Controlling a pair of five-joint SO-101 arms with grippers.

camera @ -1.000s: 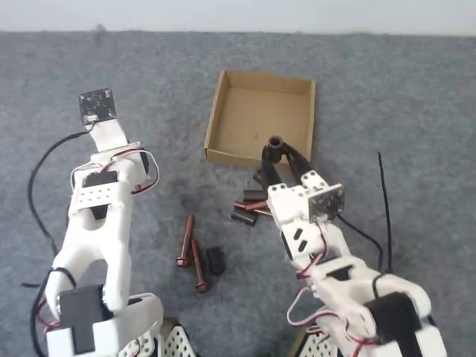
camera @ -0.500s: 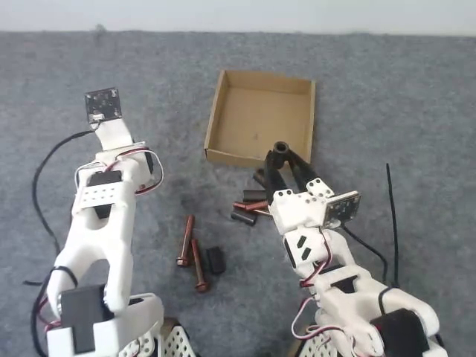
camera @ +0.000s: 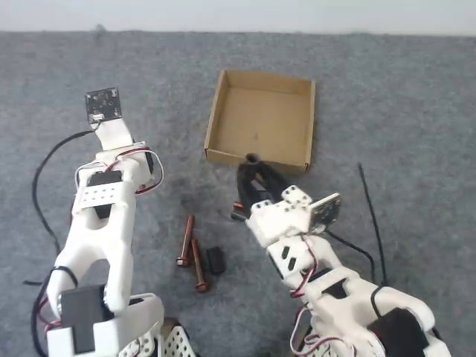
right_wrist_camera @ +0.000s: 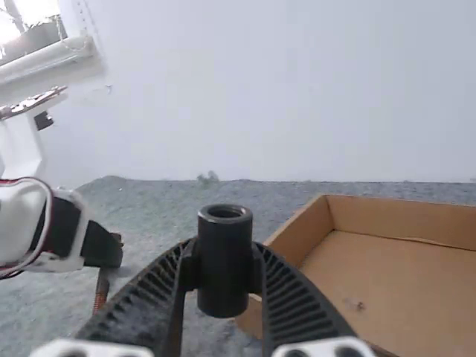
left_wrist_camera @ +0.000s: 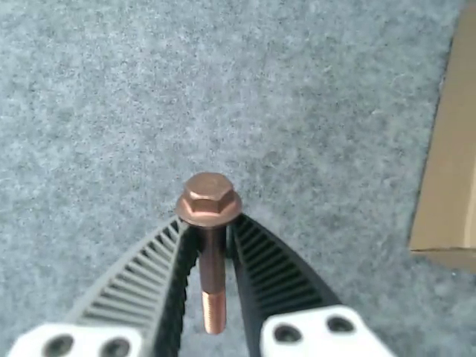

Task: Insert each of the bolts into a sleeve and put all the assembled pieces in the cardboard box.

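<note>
From above, two loose bolts (camera: 186, 239) and a spare sleeve (camera: 215, 259) lay on the grey bench (camera: 387, 97), near the cardboard box (camera: 256, 158). At the left wrist, the left tool (left_wrist_camera: 211, 224) clenched a copper bolt (left_wrist_camera: 210, 208). At the right wrist, the right tool (right_wrist_camera: 223, 254) gripped an upright black sleeve (right_wrist_camera: 224, 245) beside the box.

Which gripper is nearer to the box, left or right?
Right. The right gripper, holding a sleeve, is just in front of the near wall of the box; the left gripper, holding a bolt, is farther off to its side.
</note>
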